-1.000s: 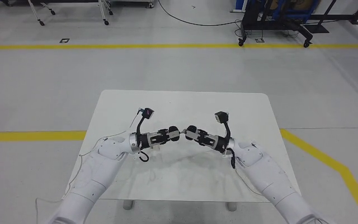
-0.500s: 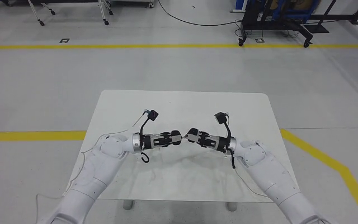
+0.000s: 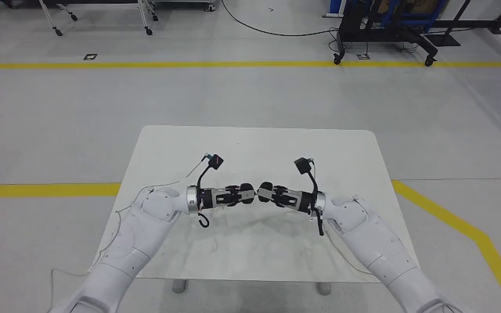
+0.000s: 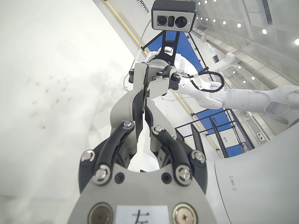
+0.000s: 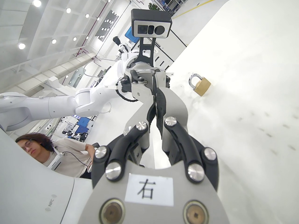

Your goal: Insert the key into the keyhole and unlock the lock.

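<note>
Right tool (image 5: 156, 96), ribbed pads (image 5: 161, 102) (brass padlock (image 5: 201, 86))

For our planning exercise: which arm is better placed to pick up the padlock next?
Probably left: the padlock lies on the table beside the left gripper, beyond the right gripper's shut fingertips.

One padlock (image 5: 202, 86), one table (image 3: 337, 149), two end effectors (image 4: 142, 96) (image 5: 156, 96)

White table (image 3: 344, 149) straddles 1 yellow floor line (image 3: 55, 189) (black wheeled frame (image 3: 381, 39) beyond a 2nd yellow line (image 3: 235, 64)).
</note>
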Robot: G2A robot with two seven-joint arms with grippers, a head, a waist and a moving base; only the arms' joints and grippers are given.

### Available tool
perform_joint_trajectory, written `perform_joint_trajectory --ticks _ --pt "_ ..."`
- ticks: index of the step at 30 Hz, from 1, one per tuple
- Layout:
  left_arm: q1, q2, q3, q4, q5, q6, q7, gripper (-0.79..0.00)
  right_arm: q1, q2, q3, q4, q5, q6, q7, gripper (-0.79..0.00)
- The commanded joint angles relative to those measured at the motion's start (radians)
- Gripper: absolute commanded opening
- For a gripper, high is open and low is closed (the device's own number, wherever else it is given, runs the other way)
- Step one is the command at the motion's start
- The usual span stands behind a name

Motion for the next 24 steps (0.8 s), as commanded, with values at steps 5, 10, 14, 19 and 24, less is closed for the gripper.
perform_joint_trajectory --ticks 5,10,14,19,24 --pt "-0.002 0.002 -0.004 0.006 -0.016 0.000 0.007 -0.785 0.003 0.000 -0.004 0.001 0.007 -0.003 0.009 -0.785" --pt "-0.003 0.003 -0.003 0.010 -0.021 0.006 0.009 0.000 0.004 0.000 -0.005 0.012 0.027 -0.016 0.020 -0.785" --pt "-0.002 0.004 -0.011 0.012 -0.031 0.007 0.028 0.000 0.006 0.003 0.008 0.028 0.065 -0.058 0.027 -0.785" --pt "0.033 0.022 -0.066 -0.017 -0.103 -0.024 0.009 0.000 0.007 0.013 0.055 0.066 0.130 -0.141 0.013 -0.785" --pt "0.096 0.060 -0.163 -0.087 -0.048 -0.008 0.006 0.000 0.007 0.013 0.055 0.066 0.130 -0.141 0.013 -0.785"
